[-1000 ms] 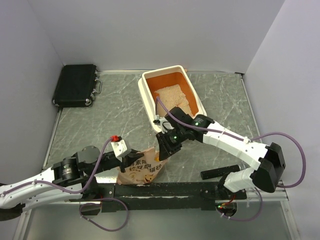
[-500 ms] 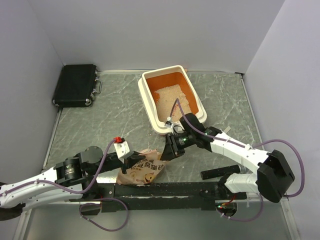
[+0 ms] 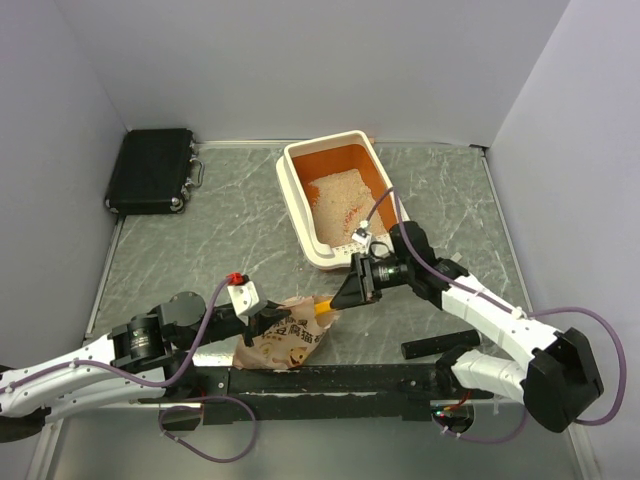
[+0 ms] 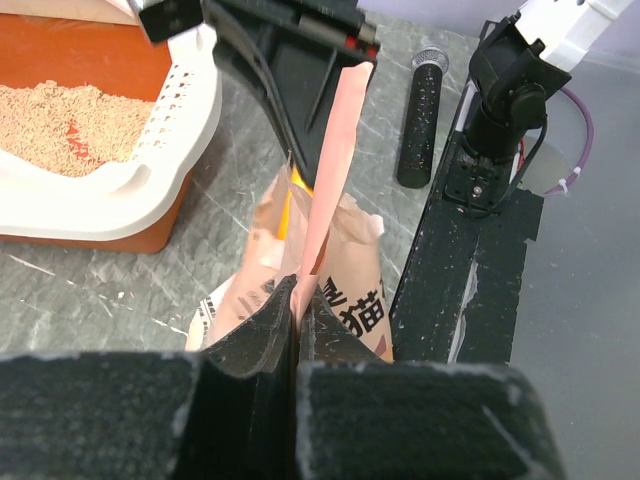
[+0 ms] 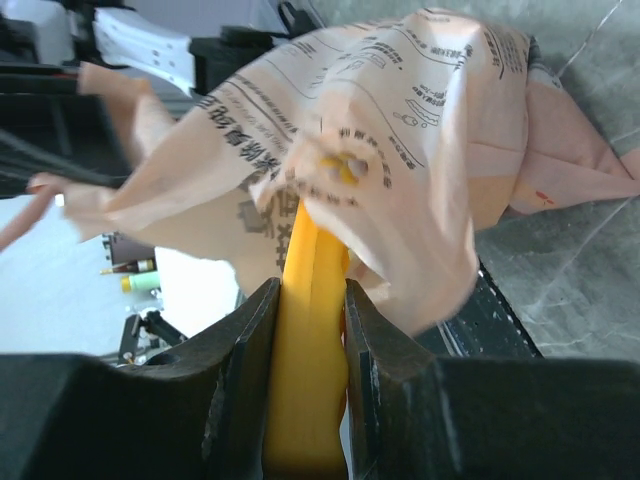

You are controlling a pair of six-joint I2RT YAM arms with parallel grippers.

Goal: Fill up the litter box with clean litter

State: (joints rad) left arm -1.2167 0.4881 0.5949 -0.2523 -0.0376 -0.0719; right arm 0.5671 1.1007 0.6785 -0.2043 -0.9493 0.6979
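The litter box stands at the back centre, cream outside, orange inside, with pale beige clean litter in it; its slotted rim shows in the left wrist view. The peach-pink bag sits at the front edge. My left gripper is shut on the bag's top edge. My right gripper is shut on the yellow-orange scoop's handle; the scoop's head is hidden inside the bag's mouth.
A black case lies at the back left. A black bar lies on the table near the right arm's base; it also shows in the left wrist view. The black front rail runs just in front of the bag.
My right gripper has turned at the bag's mouth, and the scoop's head is still in the bag. The left gripper has kept its hold.
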